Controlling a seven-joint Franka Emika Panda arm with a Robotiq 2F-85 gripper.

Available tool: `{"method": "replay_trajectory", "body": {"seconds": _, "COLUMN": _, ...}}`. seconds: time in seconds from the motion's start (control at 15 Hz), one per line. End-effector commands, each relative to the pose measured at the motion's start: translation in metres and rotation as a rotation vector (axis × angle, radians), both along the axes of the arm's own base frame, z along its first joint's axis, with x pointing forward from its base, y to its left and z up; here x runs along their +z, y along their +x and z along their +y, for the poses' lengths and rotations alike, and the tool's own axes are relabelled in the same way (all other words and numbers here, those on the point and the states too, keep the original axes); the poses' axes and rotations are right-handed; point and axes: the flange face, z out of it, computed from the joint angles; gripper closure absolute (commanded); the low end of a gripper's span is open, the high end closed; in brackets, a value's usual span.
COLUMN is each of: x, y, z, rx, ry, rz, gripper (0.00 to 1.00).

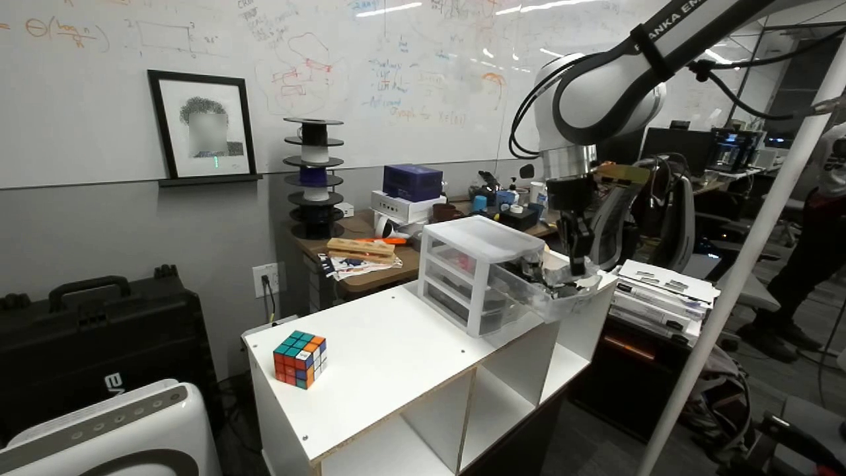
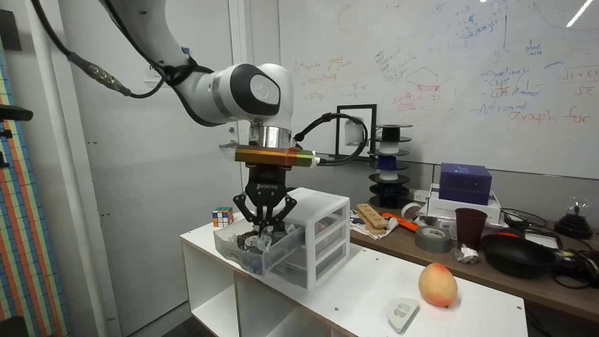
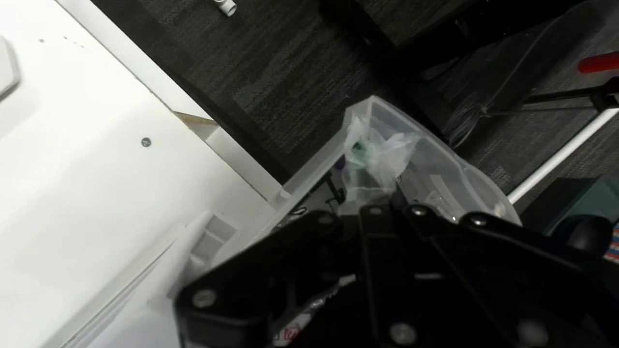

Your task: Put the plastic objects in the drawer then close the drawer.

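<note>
The translucent drawer (image 1: 568,307) is pulled out of the top tier of the white drawer unit (image 1: 486,231). The drawer (image 2: 286,248) and unit (image 2: 327,241) also show in another exterior view. Several dark and clear items lie inside the drawer. My gripper (image 2: 264,229) points down into the open drawer; it also shows in an exterior view (image 1: 580,268) and the wrist view (image 3: 382,208). Its fingers are close together on a crumpled clear plastic piece (image 3: 377,162), which also shows at the fingertips (image 2: 265,241). The exact contact is dark in the wrist view.
The unit stands on a white open-shelf table (image 1: 370,377). A Rubik's cube (image 1: 301,360) sits at one end. A mango-like fruit (image 2: 437,284) and a small white two-hollow piece (image 2: 402,314) lie on the other side of the unit. A cluttered wooden desk (image 2: 398,252) stands behind.
</note>
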Motion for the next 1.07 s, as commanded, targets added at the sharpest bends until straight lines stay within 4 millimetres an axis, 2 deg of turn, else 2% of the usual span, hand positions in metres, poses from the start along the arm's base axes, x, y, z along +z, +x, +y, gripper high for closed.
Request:
{"method": "replay_trajectory", "body": {"seconds": 0.0, "x": 0.01, "y": -0.016, "z": 0.004, "rx": -0.035, "ry": 0.05, "rz": -0.054, "gripper": 0.99}}
{"method": "replay_trajectory", "body": {"seconds": 0.27, "x": 0.011, "y": -0.02, "z": 0.008, "rx": -0.083, "ry": 0.109, "rz": -0.155, "gripper": 0.99}}
{"method": "replay_trajectory", "body": {"seconds": 0.33, "x": 0.01, "y": -0.021, "z": 0.009, "rx": -0.08, "ry": 0.11, "rz": -0.186, "gripper": 0.94}}
{"method": "replay_trajectory", "body": {"seconds": 0.4, "x": 0.007, "y": -0.023, "z": 0.006, "rx": -0.067, "ry": 0.105, "rz": -0.205, "gripper": 0.71}}
{"method": "replay_trajectory", "body": {"seconds": 0.53, "x": 0.006, "y": -0.031, "z": 0.007, "rx": -0.05, "ry": 0.098, "rz": -0.23, "gripper": 0.68}}
{"method": "replay_trajectory", "body": {"seconds": 0.67, "x": 0.012, "y": -0.035, "z": 0.008, "rx": -0.051, "ry": 0.104, "rz": -0.244, "gripper": 0.55}}
{"method": "replay_trajectory", "body": {"seconds": 0.8, "x": 0.029, "y": -0.035, "z": 0.009, "rx": -0.066, "ry": 0.112, "rz": -0.252, "gripper": 0.38}}
{"method": "replay_trajectory", "body": {"seconds": 1.0, "x": 0.062, "y": -0.038, "z": 0.0, "rx": -0.108, "ry": 0.126, "rz": -0.295, "gripper": 0.16}}
